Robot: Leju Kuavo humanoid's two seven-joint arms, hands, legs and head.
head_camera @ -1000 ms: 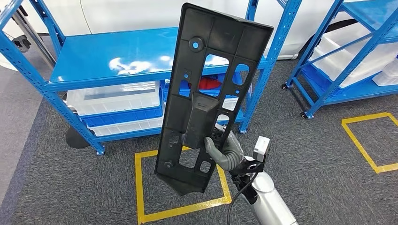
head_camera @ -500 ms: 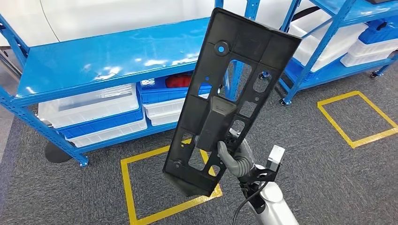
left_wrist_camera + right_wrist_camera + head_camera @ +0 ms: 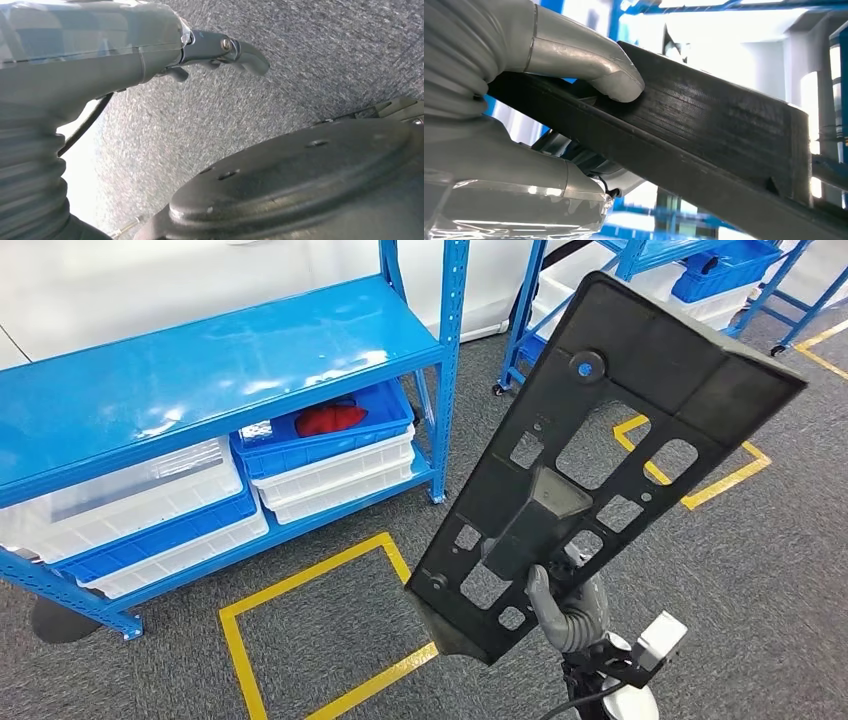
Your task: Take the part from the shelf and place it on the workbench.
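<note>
My right hand [image 3: 568,612] grips the black part [image 3: 600,460] near its lower end, clear of the blue shelf [image 3: 200,390]. My left hand [image 3: 220,50] hangs with fingers apart, holding nothing. Setting the part on the table remains, I judge.

My right hand [image 3: 565,612] is raised in front of me, low and to the right, its silver forearm coming up from below. My thumb [image 3: 599,67] presses flat on one face of the part [image 3: 600,460] and my fingers grip it from behind. My left hand [image 3: 220,50] hangs toward the floor, holding nothing, fingers slightly curled.
</note>
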